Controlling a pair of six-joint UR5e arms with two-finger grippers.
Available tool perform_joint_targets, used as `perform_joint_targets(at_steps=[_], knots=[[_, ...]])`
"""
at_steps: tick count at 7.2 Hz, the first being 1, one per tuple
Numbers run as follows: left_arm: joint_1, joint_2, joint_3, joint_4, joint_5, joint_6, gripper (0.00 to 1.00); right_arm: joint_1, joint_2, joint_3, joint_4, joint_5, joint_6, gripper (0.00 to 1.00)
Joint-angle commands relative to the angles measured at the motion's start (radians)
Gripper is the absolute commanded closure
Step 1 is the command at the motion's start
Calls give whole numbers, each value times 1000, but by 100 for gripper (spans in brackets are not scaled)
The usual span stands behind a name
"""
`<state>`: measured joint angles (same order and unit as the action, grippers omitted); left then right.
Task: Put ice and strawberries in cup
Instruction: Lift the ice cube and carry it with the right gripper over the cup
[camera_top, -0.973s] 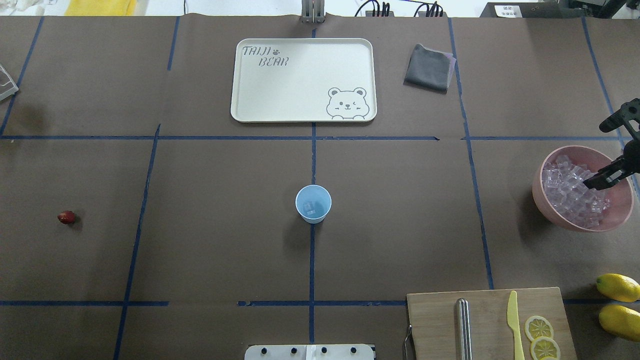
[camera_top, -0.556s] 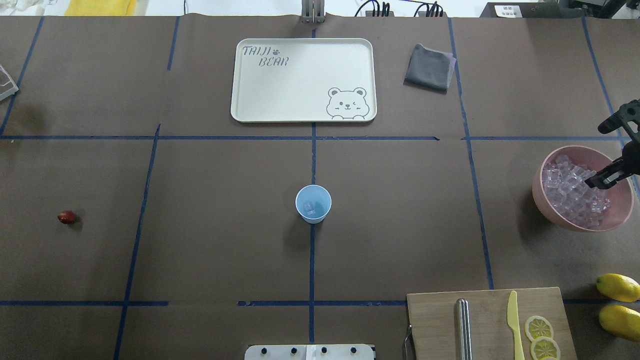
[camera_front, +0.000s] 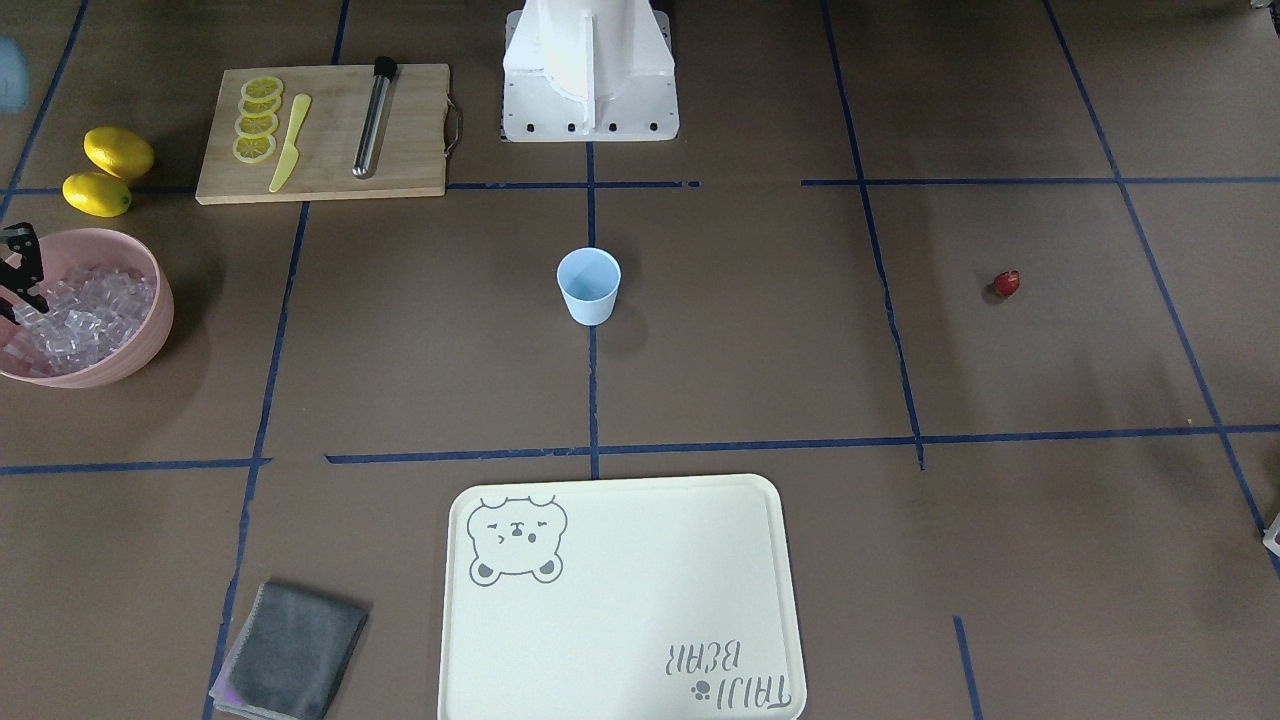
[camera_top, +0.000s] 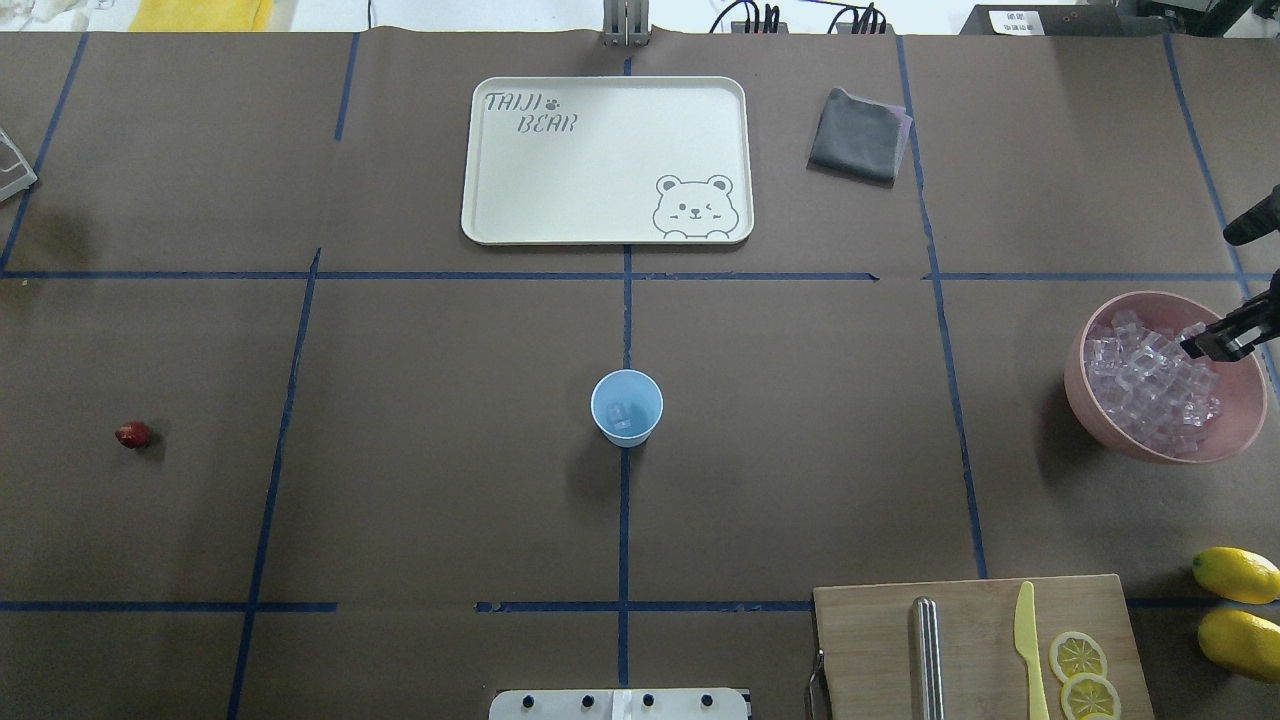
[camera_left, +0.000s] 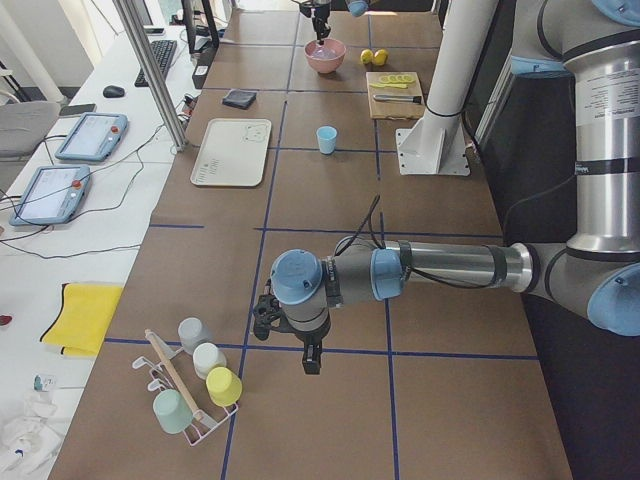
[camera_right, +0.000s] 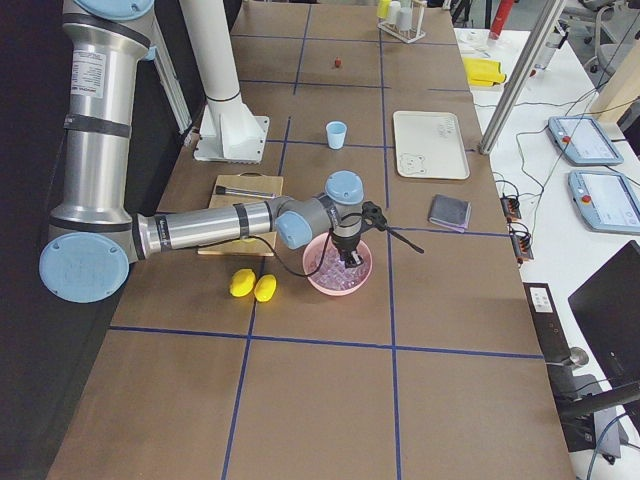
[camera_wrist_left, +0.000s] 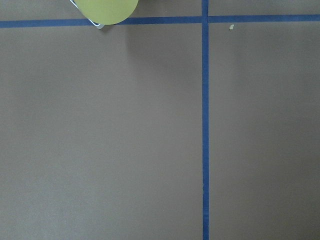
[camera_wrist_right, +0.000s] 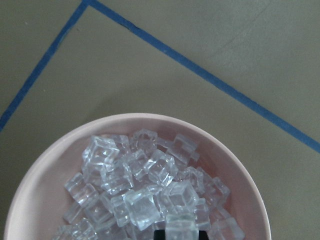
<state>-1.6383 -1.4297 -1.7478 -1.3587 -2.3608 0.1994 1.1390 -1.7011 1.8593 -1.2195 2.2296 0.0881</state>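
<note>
The light blue cup (camera_top: 627, 405) stands upright at the table's middle with one ice cube (camera_top: 622, 415) inside. The red strawberry (camera_top: 133, 434) lies alone at the far left. Many clear ice cubes (camera_top: 1145, 385) fill the pink bowl (camera_top: 1075, 375) at the right edge. My right gripper (camera_top: 1215, 340) hangs over the bowl's far side. In the right wrist view one cube (camera_wrist_right: 180, 225) sits between its dark fingertips at the bottom edge. My left gripper (camera_left: 308, 362) shows only in the exterior left view, pointing down at bare table, and I cannot tell whether it is open or shut.
A cream bear tray (camera_top: 480, 160) and a grey cloth (camera_top: 858, 135) lie at the back. A cutting board (camera_top: 870, 640) with a yellow knife, lemon slices and a metal rod is front right, beside two lemons (camera_top: 1237, 574). A rack of coloured cups (camera_left: 195, 385) stands near my left arm.
My right gripper has risen from among the ice and shifted toward the table's right edge. The cup, the strawberry and the bowl have not moved.
</note>
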Motion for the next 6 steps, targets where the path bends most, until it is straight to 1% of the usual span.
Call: perform_joint_targets(at_steps=[1, 2, 3, 4, 5, 6], knots=[[2, 0, 1, 1, 2, 0, 0, 30, 49, 119, -134, 10, 46, 100], [2, 0, 1, 1, 2, 0, 0, 25, 133, 179, -247, 11, 152, 100], [2, 0, 1, 1, 0, 0, 0, -34, 215, 196, -286, 10, 274, 100], [2, 0, 1, 1, 2, 0, 0, -127, 309, 192, -291, -1, 430, 100], [2, 2, 1, 3, 2, 0, 0, -215, 401, 186, -328, -20, 531, 100], [2, 0, 1, 3, 2, 0, 0, -301, 532, 187, -424, -75, 658, 100]])
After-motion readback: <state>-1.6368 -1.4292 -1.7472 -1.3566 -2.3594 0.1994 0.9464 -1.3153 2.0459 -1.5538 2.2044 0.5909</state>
